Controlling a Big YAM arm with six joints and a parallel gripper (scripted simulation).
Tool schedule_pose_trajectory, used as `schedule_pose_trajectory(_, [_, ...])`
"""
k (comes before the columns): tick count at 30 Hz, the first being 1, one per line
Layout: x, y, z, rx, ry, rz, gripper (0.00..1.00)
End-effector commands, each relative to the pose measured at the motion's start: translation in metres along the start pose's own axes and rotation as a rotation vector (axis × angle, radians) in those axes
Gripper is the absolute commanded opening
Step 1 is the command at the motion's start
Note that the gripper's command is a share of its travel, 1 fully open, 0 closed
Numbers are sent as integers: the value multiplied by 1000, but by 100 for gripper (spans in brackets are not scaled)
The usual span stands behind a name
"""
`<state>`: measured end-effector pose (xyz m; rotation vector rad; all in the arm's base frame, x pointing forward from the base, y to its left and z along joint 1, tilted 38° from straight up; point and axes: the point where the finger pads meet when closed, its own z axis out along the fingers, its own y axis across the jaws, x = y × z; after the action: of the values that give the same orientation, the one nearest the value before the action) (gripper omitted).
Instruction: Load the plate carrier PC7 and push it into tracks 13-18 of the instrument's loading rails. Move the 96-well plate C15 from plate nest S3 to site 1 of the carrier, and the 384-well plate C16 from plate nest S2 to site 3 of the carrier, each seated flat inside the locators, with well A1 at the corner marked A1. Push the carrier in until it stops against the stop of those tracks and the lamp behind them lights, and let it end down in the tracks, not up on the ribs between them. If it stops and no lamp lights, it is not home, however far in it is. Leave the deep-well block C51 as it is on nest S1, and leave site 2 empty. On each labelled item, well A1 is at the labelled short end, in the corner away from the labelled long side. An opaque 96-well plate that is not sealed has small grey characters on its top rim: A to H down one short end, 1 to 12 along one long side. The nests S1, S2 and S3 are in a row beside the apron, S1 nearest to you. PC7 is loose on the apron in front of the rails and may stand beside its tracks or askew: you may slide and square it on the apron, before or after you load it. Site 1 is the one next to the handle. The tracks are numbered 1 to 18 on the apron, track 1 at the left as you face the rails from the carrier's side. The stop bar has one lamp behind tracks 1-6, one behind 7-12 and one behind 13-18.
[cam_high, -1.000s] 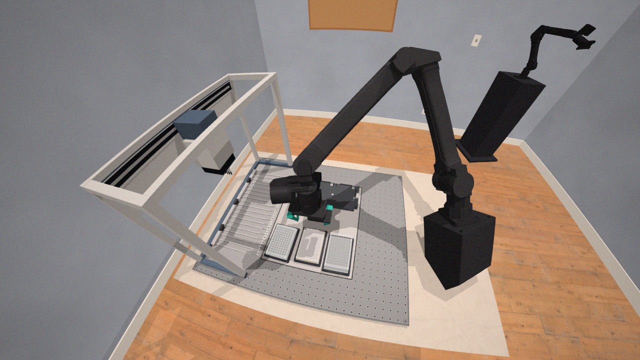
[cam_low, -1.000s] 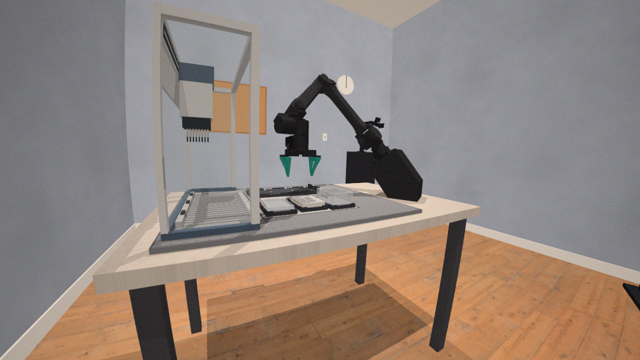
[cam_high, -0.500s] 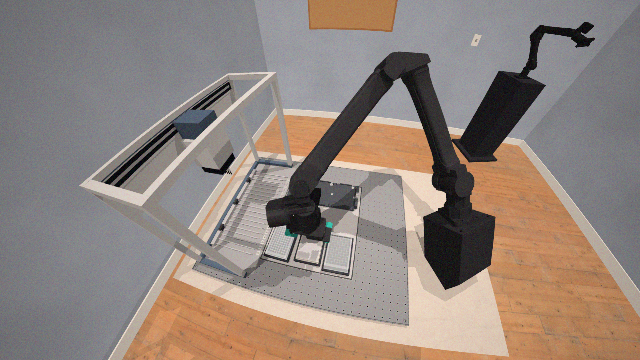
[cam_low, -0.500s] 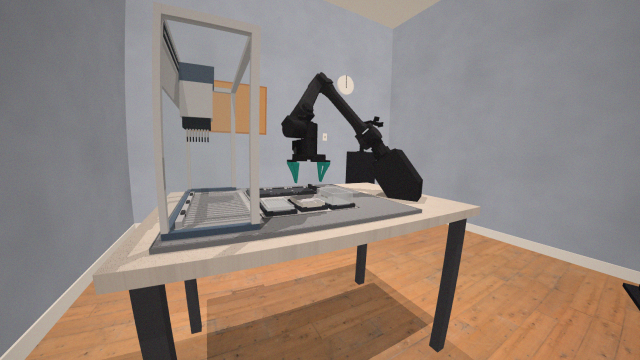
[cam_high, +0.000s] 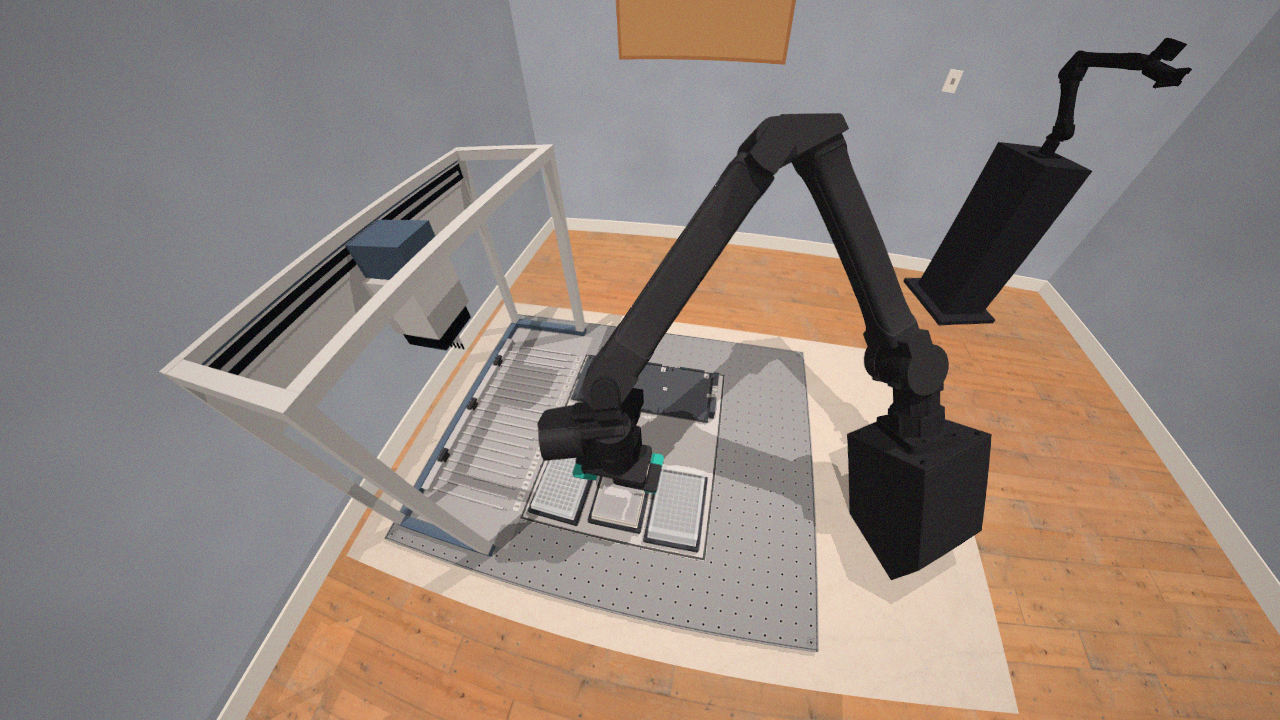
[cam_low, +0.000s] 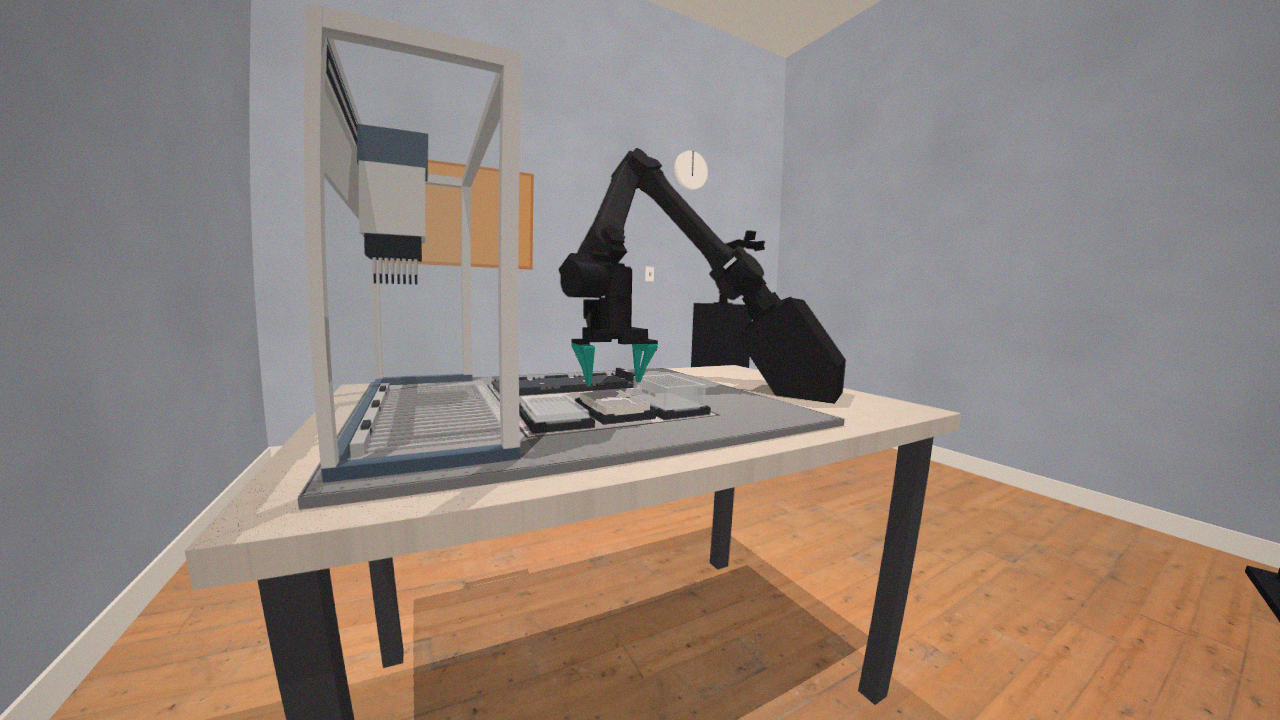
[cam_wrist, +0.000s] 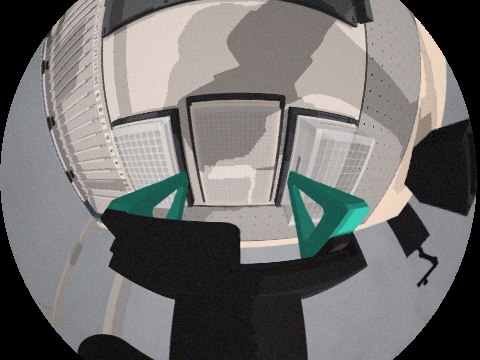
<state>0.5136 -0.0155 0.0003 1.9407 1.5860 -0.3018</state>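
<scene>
Tool (cam_low: 614, 360): held wide, nothing gripped, hung directly above the middle nest's plate (cam_wrist: 232, 150), one finger to each long side. Plate's long axis was laid away from the surface's near edge, toward the carrier (cam_high: 677, 390) beyond, its sites unloaded.

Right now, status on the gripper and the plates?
Gripper open, empty, low over the middle plate, fingers straddling it. All three plates in their nests. Carrier unloaded on the apron. Nothing blocking the descent.
</scene>
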Motion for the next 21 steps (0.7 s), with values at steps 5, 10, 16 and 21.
schedule_pose_trajectory(5, [3,8,15,-17,6,-10,100])
schedule_pose_trajectory(10, [8,20,-10,-66,25,-7,100])
schedule_pose_trajectory(16, [8,20,-9,-65,25,-8,100])
schedule_pose_trajectory(21, [8,20,-9,-65,25,-8,100])
